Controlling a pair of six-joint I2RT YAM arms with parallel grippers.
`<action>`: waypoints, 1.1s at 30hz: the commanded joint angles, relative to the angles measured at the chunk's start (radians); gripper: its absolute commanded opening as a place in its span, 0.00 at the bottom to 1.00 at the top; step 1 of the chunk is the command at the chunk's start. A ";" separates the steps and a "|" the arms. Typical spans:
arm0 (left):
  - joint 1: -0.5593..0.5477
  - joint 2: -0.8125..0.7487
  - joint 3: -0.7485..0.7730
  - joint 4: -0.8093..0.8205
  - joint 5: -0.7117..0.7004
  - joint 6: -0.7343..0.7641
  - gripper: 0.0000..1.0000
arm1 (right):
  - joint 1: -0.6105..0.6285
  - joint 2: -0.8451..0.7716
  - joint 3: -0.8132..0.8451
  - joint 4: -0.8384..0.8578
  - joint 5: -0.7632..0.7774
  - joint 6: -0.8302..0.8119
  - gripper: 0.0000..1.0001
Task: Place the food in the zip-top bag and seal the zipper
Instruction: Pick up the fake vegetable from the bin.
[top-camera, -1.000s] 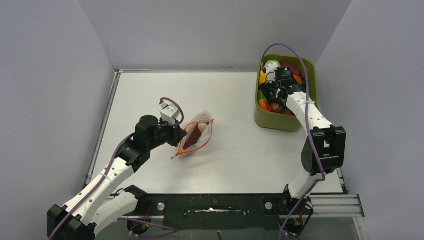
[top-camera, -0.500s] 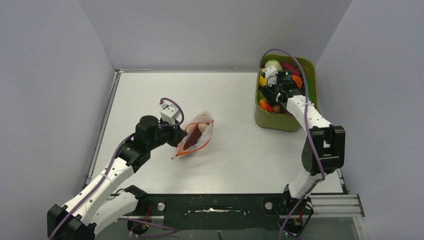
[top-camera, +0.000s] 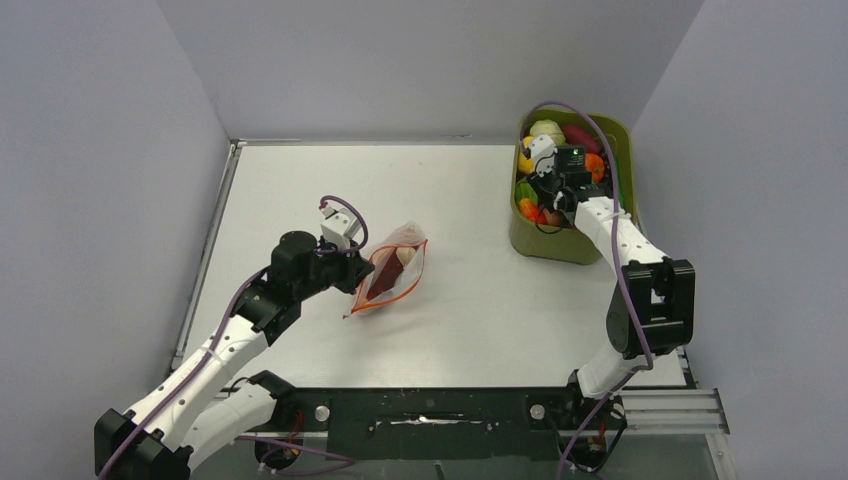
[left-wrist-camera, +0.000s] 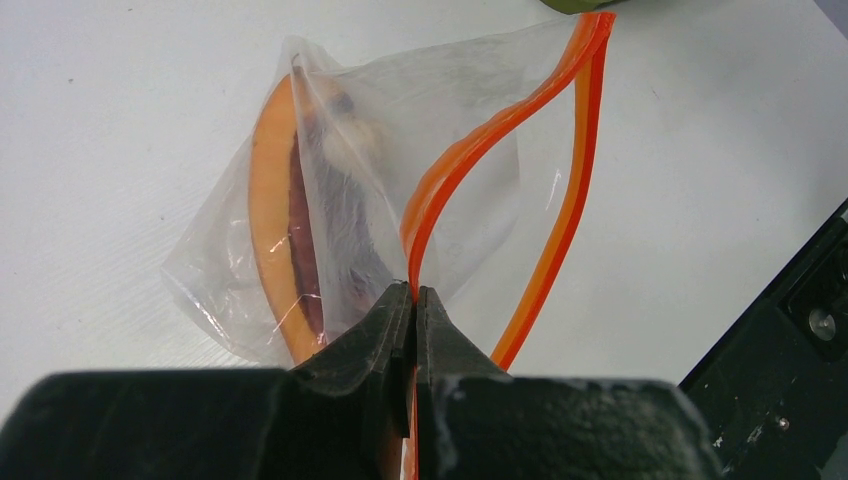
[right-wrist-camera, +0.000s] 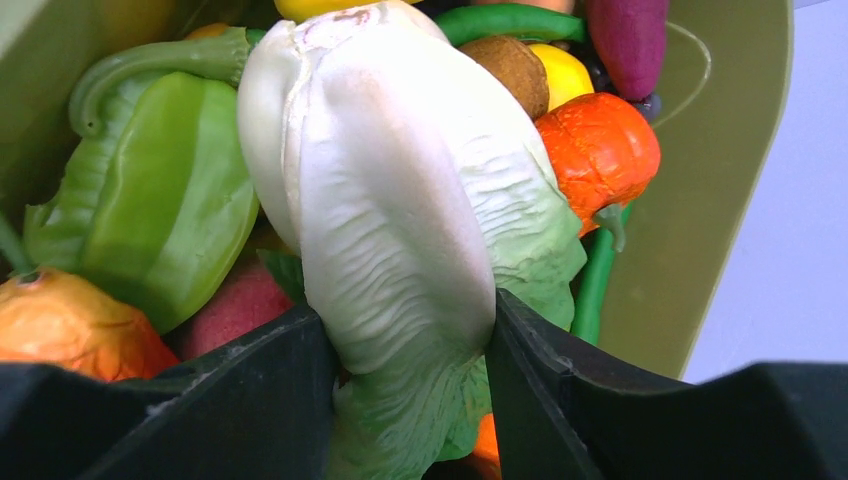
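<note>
The clear zip-top bag (top-camera: 392, 272) lies mid-table with its mouth gaping. My left gripper (left-wrist-camera: 413, 295) is shut on one side of the orange-red zipper (left-wrist-camera: 470, 150); the zipper's other side hangs loose to the right. An orange and dark red piece of food (left-wrist-camera: 275, 230) sits inside the bag (left-wrist-camera: 340, 180). Over the olive-green tub (top-camera: 560, 245), my right gripper (right-wrist-camera: 410, 340) has both fingers pressed against a white and pale green toy cabbage (right-wrist-camera: 400, 200), which lies on the heap of food.
In the tub (right-wrist-camera: 720, 150) around the cabbage lie a green pepper (right-wrist-camera: 160, 200), an orange pumpkin (right-wrist-camera: 598, 150), an orange fruit (right-wrist-camera: 70, 320) and a purple piece (right-wrist-camera: 628, 40). Grey walls stand close behind and to the right of the tub.
My right gripper's jaws have closed in onto the cabbage, and the wrist has shifted a little toward the near side of the tub. The left arm and the bag have not moved.
</note>
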 joint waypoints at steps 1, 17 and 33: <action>0.003 -0.022 0.004 0.064 -0.004 0.005 0.00 | 0.013 -0.100 0.002 0.052 0.000 0.038 0.48; 0.005 -0.042 -0.006 0.075 -0.013 0.005 0.00 | 0.035 -0.316 -0.024 0.026 -0.039 0.171 0.39; 0.007 -0.044 -0.027 0.120 -0.010 -0.004 0.00 | 0.143 -0.503 0.012 -0.143 -0.181 0.448 0.35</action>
